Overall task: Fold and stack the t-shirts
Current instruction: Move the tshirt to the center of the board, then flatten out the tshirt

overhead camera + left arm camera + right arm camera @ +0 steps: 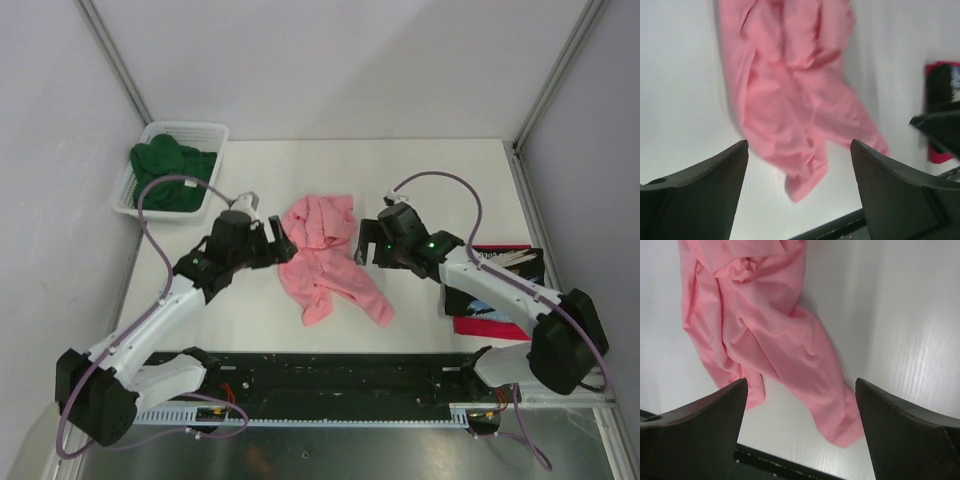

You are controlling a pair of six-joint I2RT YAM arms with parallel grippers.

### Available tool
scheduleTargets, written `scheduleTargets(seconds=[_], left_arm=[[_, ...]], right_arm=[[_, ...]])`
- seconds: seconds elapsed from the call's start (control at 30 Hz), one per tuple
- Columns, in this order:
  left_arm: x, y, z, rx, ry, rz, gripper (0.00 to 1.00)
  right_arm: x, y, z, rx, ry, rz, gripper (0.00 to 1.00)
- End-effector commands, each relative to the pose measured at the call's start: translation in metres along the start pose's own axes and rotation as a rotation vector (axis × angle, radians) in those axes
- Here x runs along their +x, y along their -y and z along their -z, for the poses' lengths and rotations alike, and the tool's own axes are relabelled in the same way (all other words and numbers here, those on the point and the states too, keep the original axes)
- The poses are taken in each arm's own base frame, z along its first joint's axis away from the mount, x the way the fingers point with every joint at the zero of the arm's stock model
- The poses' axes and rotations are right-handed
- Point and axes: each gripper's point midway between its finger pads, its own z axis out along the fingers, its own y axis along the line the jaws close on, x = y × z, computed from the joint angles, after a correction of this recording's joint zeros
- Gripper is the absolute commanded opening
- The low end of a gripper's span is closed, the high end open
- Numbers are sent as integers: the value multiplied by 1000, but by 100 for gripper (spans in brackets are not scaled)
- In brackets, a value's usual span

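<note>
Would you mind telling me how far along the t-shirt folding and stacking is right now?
Done, it seems: the black printed tee lies flat on the red tee at the right. In hand: the pink tee is crumpled mid-table, with the left gripper and right gripper open either side, neither holding it. Remaining: folding it, plus the green tee bunched in the white basket.
</note>
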Motion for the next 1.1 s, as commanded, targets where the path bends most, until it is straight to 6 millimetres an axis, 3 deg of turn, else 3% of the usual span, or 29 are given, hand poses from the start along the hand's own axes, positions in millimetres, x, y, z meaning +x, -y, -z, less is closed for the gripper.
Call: scheduleTargets(seconds=[0.0, 0.17, 0.33, 0.53, 0.8, 1.07], left_arm=[[41, -36, 2, -87, -43, 56, 85], [78, -51, 3, -92, -119, 76, 74], [105, -58, 0, -95, -194, 115, 67], [119, -58, 1, -76, -226, 144, 65], [124, -55, 5, -46, -235, 145, 65], [127, -56, 7, -37, -236, 142, 65]], right_arm=[[-27, -29, -29, -57, 97, 11, 91], [-40, -60, -63, -72, 117, 65, 86], [-38, -100, -94, -79, 107, 113, 82], [-29, -126, -124, -46, 99, 86, 77], [-38, -130, -150, 157, 139, 146, 71], [-39, -113, -171, 288, 120, 184, 62]])
